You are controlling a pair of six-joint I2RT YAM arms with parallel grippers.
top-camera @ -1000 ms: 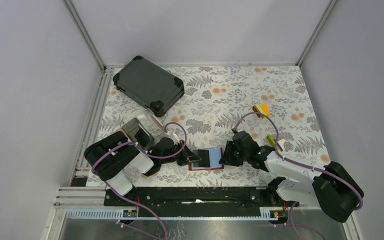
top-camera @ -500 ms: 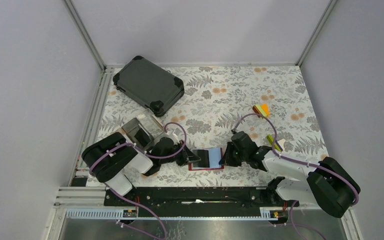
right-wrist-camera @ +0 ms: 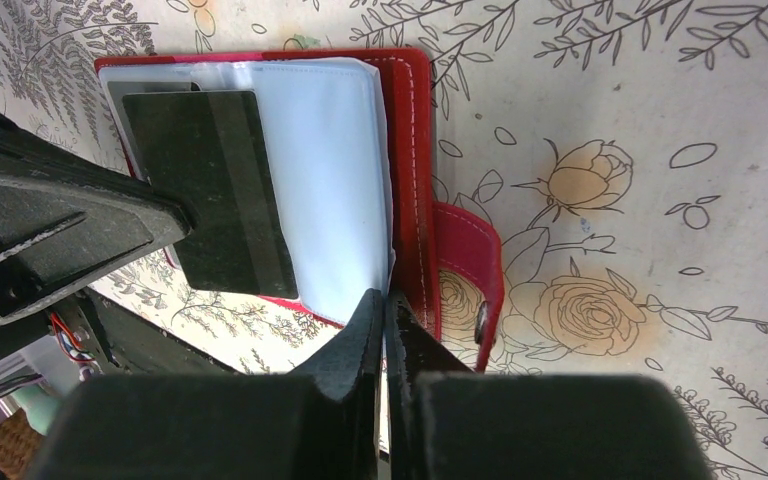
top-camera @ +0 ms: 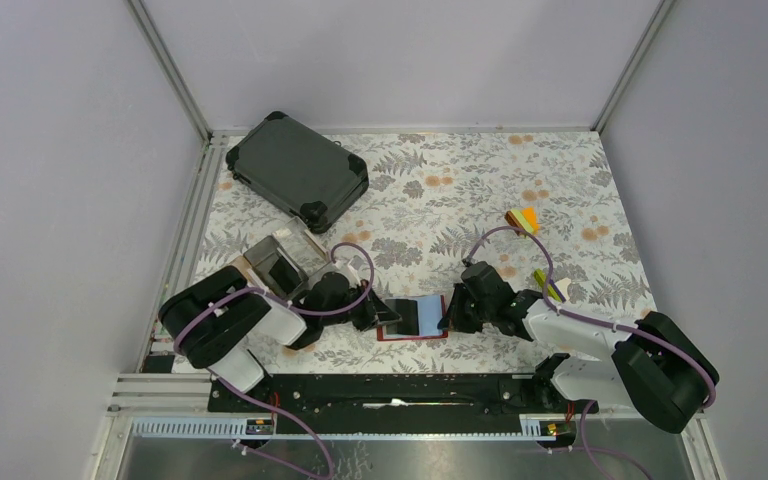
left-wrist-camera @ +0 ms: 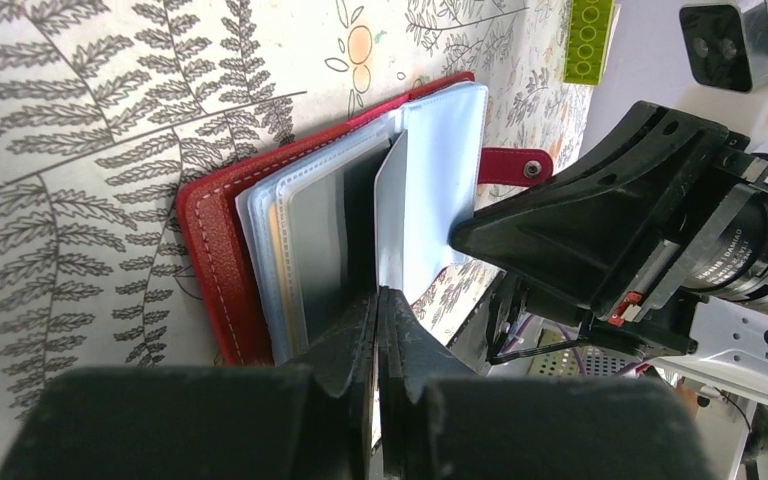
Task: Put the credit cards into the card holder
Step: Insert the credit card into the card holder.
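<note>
The red card holder [top-camera: 415,338] lies open on the flowered table between both arms, its light blue sleeves up [right-wrist-camera: 415,150] [left-wrist-camera: 210,250]. A dark credit card [right-wrist-camera: 215,190] is tilted up over the sleeves, one end pinched in my shut left gripper [left-wrist-camera: 378,300] [top-camera: 385,318]. In the left wrist view the card [left-wrist-camera: 330,240] looks grey and runs between sleeve pages. My right gripper [right-wrist-camera: 385,300] [top-camera: 447,318] is shut on the edge of a light blue sleeve, next to the snap tab [right-wrist-camera: 470,270]. Another card shows in a sleeve.
A large dark hard-shell case [top-camera: 298,170] sits at the back left. A clear box on a wooden base [top-camera: 282,258] stands behind my left arm. Orange and yellow blocks [top-camera: 525,218] and a green block [top-camera: 543,282] lie behind my right arm.
My right gripper has closed on the sleeve's edge and its arm has shifted slightly left. The left gripper and the dark card have stayed put.
</note>
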